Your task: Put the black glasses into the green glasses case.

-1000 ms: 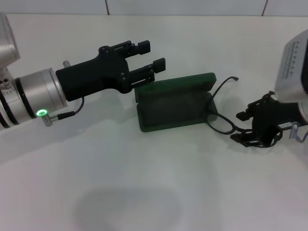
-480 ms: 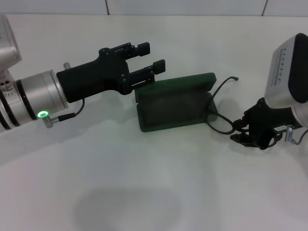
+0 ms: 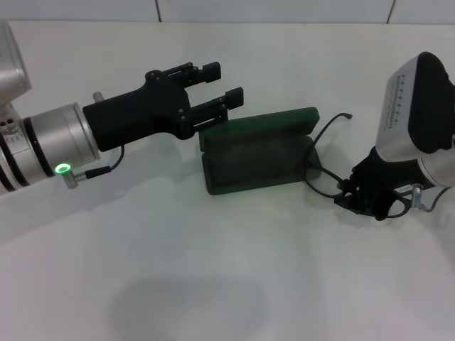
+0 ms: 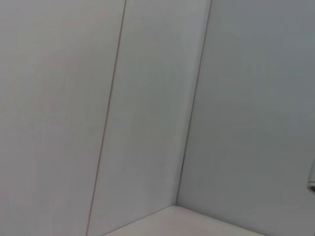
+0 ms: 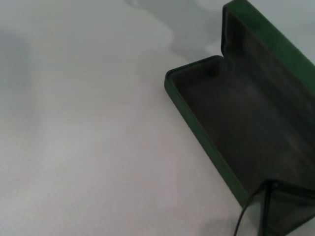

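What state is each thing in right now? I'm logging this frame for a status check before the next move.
Dark green hard clamshell glasses case: open, lid raised, dark-lined tray empty, resting on the white table.
Thin black-framed glasses: outside the case, beside its right end, one temple arm extending away.
Left gripper: open, hovering by the case's left end, holding nothing.
Right gripper: at the glasses' frame; grip cannot be seen.

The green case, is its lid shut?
No, the green case stands open, its lid tipped back so the dark lining of the tray shows with nothing lying in it.
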Tool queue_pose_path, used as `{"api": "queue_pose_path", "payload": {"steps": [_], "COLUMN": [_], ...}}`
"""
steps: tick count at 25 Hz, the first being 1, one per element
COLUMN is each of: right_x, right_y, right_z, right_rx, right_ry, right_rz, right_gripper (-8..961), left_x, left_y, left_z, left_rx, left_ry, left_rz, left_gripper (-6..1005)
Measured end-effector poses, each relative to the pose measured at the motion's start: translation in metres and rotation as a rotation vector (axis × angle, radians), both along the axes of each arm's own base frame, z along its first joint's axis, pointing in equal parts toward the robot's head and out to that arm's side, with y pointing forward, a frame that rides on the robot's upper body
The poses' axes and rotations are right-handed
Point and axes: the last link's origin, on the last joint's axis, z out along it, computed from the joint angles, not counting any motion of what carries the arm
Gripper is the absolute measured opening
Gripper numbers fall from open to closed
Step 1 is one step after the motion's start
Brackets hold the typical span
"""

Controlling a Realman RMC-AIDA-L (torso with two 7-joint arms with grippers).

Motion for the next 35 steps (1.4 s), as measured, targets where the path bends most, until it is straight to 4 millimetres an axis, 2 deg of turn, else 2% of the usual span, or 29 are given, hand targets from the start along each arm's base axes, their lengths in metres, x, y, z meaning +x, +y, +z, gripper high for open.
{"api": "queue_pose_path", "payload": {"steps": [15, 20, 23, 26, 32, 33, 35], "right_x": [0.002, 0.002, 0.004, 0.005, 0.006, 0.007, 0.01], "right_y": [0.003, 0.001, -0.002, -0.007, -0.022, -0.03, -0.035], "right_z": [0.005, 0.027, 0.042, 0.049, 0.052, 0.05, 0.047], "right_rx": [0.023, 0.083, 0.139, 0.149, 0.126, 0.105, 0.094], "right_ry": [0.008, 0.047, 0.095, 0.161, 0.293, 0.363, 0.41], "right_rz": [-0.026, -0.024, -0.019, -0.002, 0.103, 0.178, 0.219], "right_gripper": [138, 121, 121, 121, 121, 121, 121], "left_x": [0.0, 0.004, 0.009, 0.014, 0.03, 0.032, 0.035], "left_y": [0.0, -0.003, -0.008, -0.015, -0.024, -0.025, -0.025], "left_z": [0.001, 0.003, 0.005, 0.007, 0.012, 0.014, 0.018], "left_rx": [0.0, -0.015, -0.034, -0.064, -0.122, -0.137, -0.173], "left_ry": [0.002, -0.012, -0.039, -0.069, -0.156, -0.171, -0.19], "left_rz": [-0.002, -0.034, -0.072, -0.121, -0.205, -0.213, -0.22], "left_gripper": [618, 617, 616, 615, 614, 613, 613]}}
